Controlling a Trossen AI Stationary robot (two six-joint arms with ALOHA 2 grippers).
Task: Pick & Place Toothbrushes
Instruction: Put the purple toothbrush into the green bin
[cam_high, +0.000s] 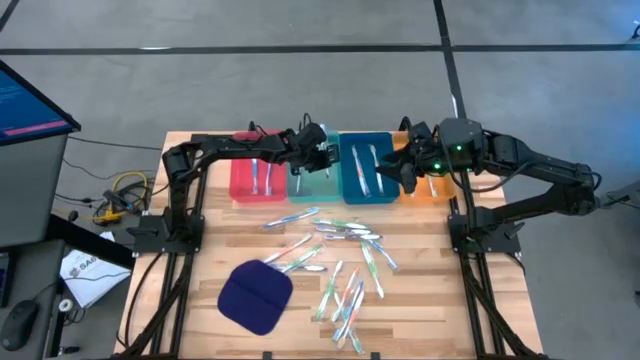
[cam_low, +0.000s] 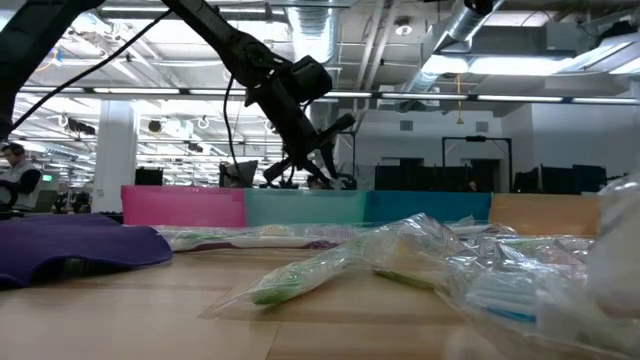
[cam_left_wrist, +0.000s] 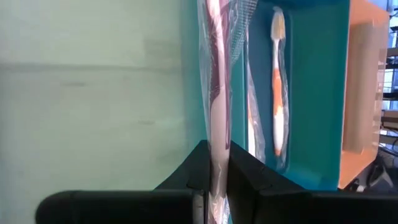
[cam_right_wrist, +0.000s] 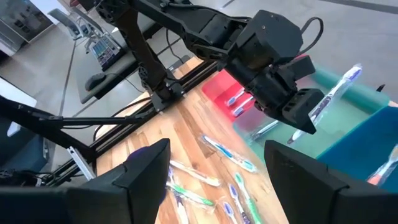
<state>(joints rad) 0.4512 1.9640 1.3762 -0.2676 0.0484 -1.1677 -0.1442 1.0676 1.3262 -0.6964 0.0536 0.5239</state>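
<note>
My left gripper (cam_high: 322, 160) is over the teal tray (cam_high: 316, 187) at the table's far edge, shut on a toothbrush (cam_right_wrist: 336, 90) in a clear wrapper. My right gripper (cam_right_wrist: 217, 180) hangs open and holds nothing, above the border of the blue tray (cam_high: 352, 190) and the orange tray (cam_high: 432, 190). Toothbrushes lie flat in the red tray (cam_high: 240, 180) and the blue tray, one of them orange and white (cam_left_wrist: 278, 87). Several wrapped toothbrushes (cam_high: 345, 270) lie scattered on the wooden table. My left gripper pinches the wrapped toothbrush by its handle (cam_left_wrist: 217, 146) between the two fingers (cam_left_wrist: 249, 177). The fingers slant down toward the right, and the brush runs on ahead of them rather than across. Its head end (cam_right_wrist: 353, 71) sticks out past the fingertips over the teal tray.
A dark blue cloth pad (cam_high: 255, 297) lies at the table's near left. The four trays stand side by side along the far edge. A monitor and cables sit beyond the table's left side.
</note>
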